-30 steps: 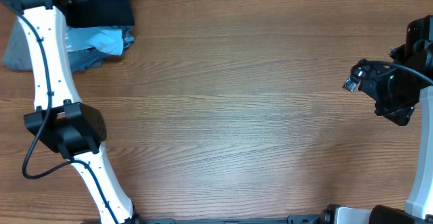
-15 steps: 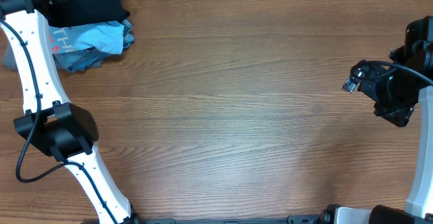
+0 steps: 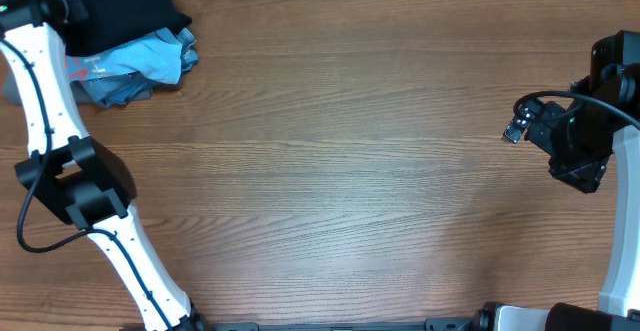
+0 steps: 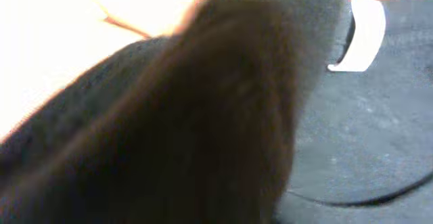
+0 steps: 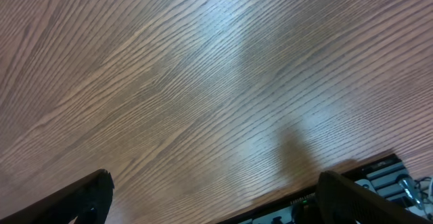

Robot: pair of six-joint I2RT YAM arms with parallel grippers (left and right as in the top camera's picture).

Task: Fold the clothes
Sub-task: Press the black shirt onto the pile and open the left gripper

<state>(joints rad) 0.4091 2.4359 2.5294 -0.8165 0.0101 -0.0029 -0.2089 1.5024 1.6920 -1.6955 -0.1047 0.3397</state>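
Left wrist view is filled by blurred black T-shirt (image 4: 203,129) fabric right against the lens, with its white neck tag (image 4: 362,34) just beyond at upper right. The left claw is lost in the cloth, and I cannot tell whether it grips. Since a second ago the left arm (image 3: 45,91) has swung toward the upper left corner of the overhead frame. There the T-shirt lies heaped over a light blue shirt (image 3: 140,59), which is now more uncovered. The right claw (image 5: 216,197), barely shifted, hangs with fingers wide apart over the brown wood-grain desk (image 3: 330,171).
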